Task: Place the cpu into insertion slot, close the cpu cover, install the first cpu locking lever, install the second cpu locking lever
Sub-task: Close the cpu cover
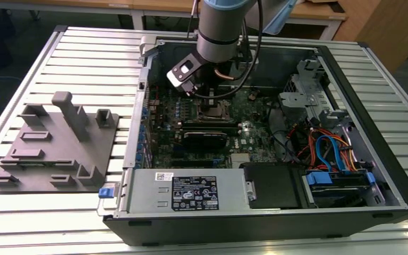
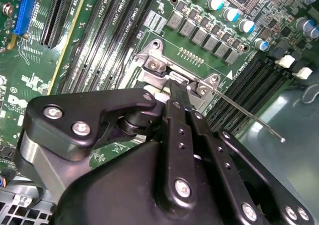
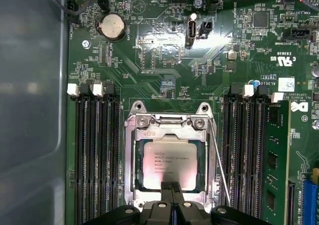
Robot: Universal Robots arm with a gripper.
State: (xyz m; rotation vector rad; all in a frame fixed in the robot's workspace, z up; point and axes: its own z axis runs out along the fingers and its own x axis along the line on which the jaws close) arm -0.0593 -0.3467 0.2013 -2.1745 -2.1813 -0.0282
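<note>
the cpu (image 3: 167,163) lies flat in the insertion slot (image 1: 213,110), silvery top up, framed by the square window of the cpu cover (image 3: 131,158), which lies down around it. in the exterior view the slot sits in the upper middle of the frame, on the green board just under the arm (image 1: 218,37).

the tool (image 3: 172,187) has its two black fingers pressed together into a thin seam, with nothing visible pinched between them; its tips rest at one edge of the cover. in the second wrist view the tool (image 2: 177,85) narrows to a point at the cover's silver edge, between two screw heads.

a thin metal locking lever (image 3: 219,160) runs at a slant just beside the socket. it also shows in the second wrist view (image 2: 249,117), reaching out over the black memory slots (image 3: 97,155) with its bent end free.

further out, the open computer case (image 1: 261,226) lies on the slatted tabletop (image 1: 91,58), and a grey fixture block (image 1: 48,154) stands close beside it toward the exterior view's left.
</note>
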